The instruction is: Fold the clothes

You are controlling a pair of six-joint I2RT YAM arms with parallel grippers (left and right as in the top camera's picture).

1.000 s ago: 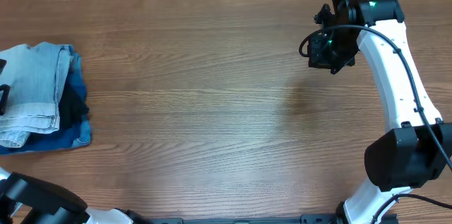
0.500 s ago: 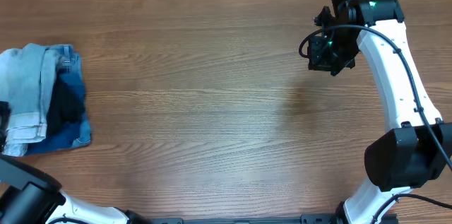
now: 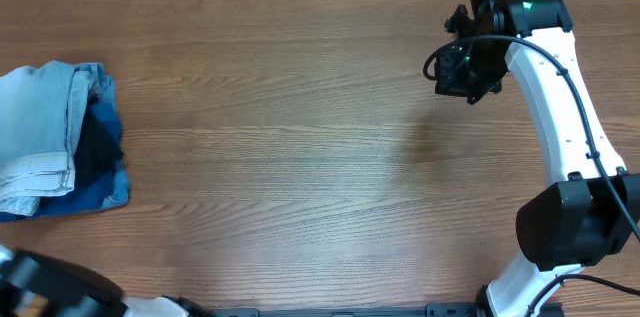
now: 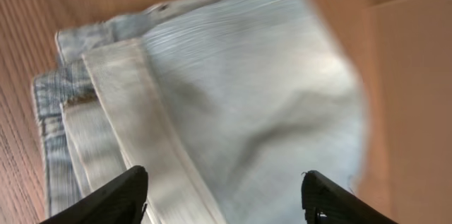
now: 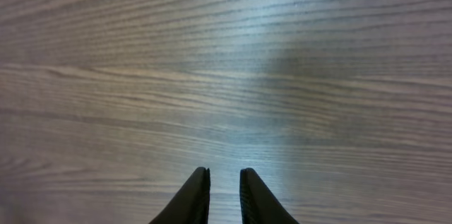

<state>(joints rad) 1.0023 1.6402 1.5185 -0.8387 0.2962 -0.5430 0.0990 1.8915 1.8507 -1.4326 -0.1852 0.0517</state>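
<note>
The pale light-blue denim shorts lie folded on top of a pile at the table's far left edge. In the left wrist view the shorts fill the frame, with a hemmed edge running down the left side. My left gripper is wide open just above them, with nothing between its fingers; it does not show in the overhead view. My right gripper hovers over bare table at the far right. Its fingers are nearly together and hold nothing.
Under the shorts lie a black garment and darker blue folded jeans. The wooden table stretches between the pile and the right arm. A brown surface shows beyond the shorts in the left wrist view.
The shorts were bunched up to the left half a second ago and now lie spread wider over the pile. The left gripper has left the overhead view. The right arm has not moved.
</note>
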